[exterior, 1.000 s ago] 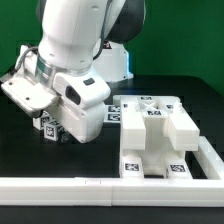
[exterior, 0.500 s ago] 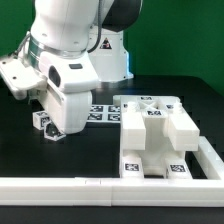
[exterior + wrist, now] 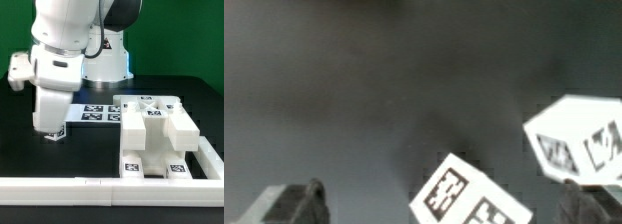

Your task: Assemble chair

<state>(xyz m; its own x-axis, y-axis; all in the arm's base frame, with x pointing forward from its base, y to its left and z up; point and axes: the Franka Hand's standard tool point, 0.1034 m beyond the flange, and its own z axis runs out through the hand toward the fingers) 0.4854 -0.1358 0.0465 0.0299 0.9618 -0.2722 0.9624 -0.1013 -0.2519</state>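
The chair point(image 3: 155, 135) is a partly joined white blocky piece with black-and-white tags, standing at the exterior view's right inside the corner of the rail. My gripper point(image 3: 47, 128) hangs low over the black table at the exterior view's left, next to a small white tagged part point(image 3: 57, 132). In the wrist view the gripper point(image 3: 441, 205) is open, its dark fingertips point(image 3: 295, 202) set wide apart. A tagged white part point(image 3: 473, 195) lies between them without touching either. A second tagged block point(image 3: 589, 140) sits further off.
The marker board point(image 3: 95, 112) lies flat between my arm and the chair. A long low white rail point(image 3: 100, 186) runs along the front and turns up the exterior view's right side. The robot's base stands behind.
My arm has swung upright and shifted toward the exterior view's left, uncovering the marker board. The gripper now points down at a slight tilt over the small tagged part.
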